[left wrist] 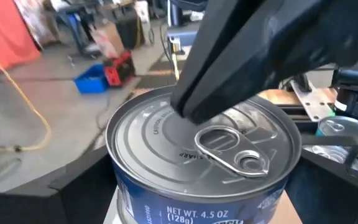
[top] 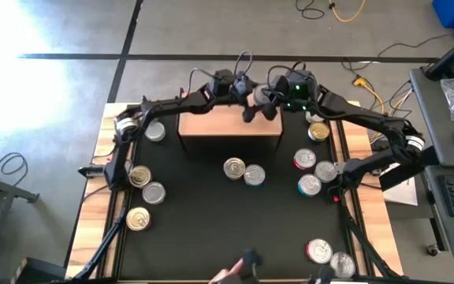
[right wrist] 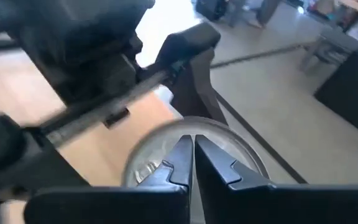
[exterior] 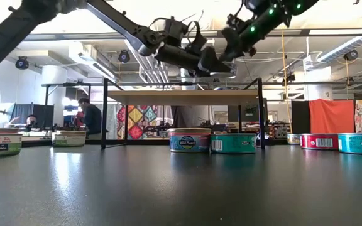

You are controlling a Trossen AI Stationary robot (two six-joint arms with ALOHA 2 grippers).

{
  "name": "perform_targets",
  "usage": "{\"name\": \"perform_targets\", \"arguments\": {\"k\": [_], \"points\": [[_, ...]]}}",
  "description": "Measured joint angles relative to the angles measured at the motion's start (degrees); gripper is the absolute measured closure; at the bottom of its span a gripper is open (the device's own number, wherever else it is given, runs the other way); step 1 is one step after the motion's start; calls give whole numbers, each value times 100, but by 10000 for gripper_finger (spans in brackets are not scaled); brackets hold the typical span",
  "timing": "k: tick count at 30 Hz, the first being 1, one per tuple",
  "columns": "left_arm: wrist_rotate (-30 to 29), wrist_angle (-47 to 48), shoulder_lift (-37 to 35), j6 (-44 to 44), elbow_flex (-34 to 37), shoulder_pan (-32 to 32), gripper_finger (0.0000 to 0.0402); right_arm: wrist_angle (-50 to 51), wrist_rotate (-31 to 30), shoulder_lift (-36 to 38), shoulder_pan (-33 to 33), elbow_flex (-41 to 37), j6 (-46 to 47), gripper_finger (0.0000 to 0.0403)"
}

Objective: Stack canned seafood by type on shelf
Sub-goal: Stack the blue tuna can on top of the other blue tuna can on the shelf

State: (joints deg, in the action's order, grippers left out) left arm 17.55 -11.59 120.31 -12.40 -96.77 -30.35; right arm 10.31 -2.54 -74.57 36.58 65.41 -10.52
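- Can (left wrist: 204, 165) in the left gripper (left wrist: 197, 186) reads "NET WT. 4.5 OZ (128g)"; wide fingers hold it.
- Right gripper (right wrist: 192, 163), pinched shut and empty, touches its lid at 12 o'clock.

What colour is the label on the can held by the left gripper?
Blue with white print, under a silver lid; the can shows best in the left wrist view.

Silver-lidded, blue-labelled can (left wrist: 204, 162) upright on the light-wood shelf (top: 228, 125).
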Motion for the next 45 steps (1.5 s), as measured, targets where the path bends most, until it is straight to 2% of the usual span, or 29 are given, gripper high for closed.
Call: {"name": "perform_targets", "arguments": {"k": [6, 12, 16, 24, 45], "points": [[195, 1019, 841, 10, -1316, -173, 24, -24, 36, -253, 551, 22, -63, 393], [418, 1820, 1402, -114, -2398, -192, 24, 26, 1127, -495, 935, 68, 76, 393], [431, 2294, 1569, -171, -2829, -211, 24, 95, 1230, -609, 1022, 84, 62, 393], [410, 2846, 1508, -375, -3007, -212, 25, 113, 1310, -515, 1022, 81, -102, 393], [366, 2788, 1231, -381, -2719, -288, 27, -71, 1340, -637, 1021, 76, -173, 392]]}}
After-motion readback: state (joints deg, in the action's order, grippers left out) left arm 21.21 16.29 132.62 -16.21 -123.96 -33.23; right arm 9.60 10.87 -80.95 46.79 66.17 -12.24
